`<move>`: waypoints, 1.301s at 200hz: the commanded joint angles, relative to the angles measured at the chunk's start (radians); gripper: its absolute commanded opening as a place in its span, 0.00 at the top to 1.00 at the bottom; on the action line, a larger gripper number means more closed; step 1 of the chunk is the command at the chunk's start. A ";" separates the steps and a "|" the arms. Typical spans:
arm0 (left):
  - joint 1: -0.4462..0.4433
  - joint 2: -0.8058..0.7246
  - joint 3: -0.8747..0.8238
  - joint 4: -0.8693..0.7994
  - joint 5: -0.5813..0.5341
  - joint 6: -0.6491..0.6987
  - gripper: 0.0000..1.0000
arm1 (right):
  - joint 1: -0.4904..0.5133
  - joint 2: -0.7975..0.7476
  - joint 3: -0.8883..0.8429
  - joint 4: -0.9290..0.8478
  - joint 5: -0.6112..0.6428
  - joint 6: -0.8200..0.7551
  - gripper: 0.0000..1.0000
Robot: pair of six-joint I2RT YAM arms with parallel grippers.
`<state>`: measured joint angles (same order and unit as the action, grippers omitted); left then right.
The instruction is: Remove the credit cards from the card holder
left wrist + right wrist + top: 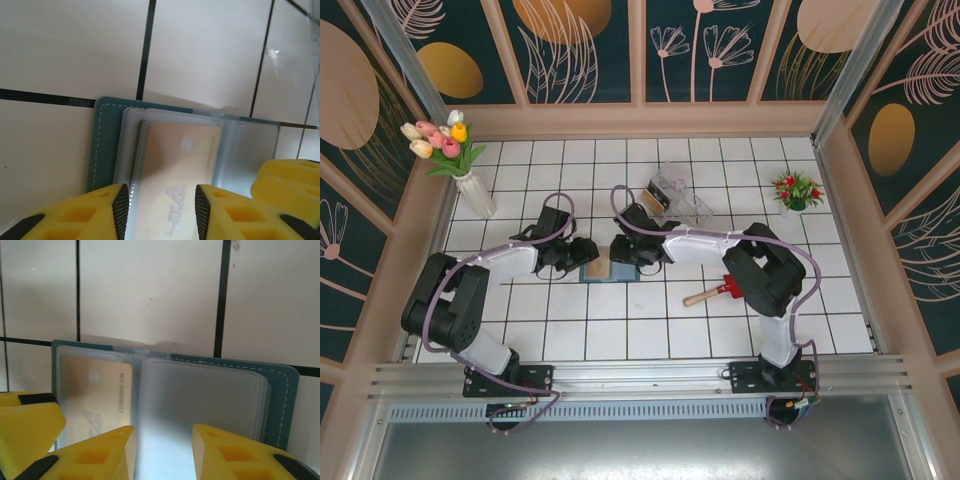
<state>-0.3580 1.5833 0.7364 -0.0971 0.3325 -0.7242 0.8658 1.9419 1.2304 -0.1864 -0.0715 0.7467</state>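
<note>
White-tiled bench (620,330), card holder (590,272) lying open. My left pincer (161,200) straddles the tan card (175,160), half spread, probably to draw it out; my right pincer (164,440), also half spread, likely pins the other half.

left arm (503,264), right arm (705,243): black joints, white shells, purple-grey cables looping off. black bases bolted by aluminium rail (640,378). fingers (75,216) chunky yellow, cutout holes, black inner faces on the left only.
</note>
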 commanded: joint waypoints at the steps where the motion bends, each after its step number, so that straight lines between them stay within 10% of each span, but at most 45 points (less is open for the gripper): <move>1: 0.006 0.021 0.007 -0.003 -0.010 0.024 0.57 | -0.002 0.027 0.035 -0.042 0.002 0.011 0.64; 260: 0.005 -0.086 -0.043 0.027 0.090 0.008 0.71 | -0.004 0.054 0.073 -0.071 -0.015 0.007 0.65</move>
<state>-0.3580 1.5227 0.7097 -0.0883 0.3752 -0.7116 0.8650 1.9949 1.2881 -0.2398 -0.0765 0.7464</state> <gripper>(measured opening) 0.298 0.349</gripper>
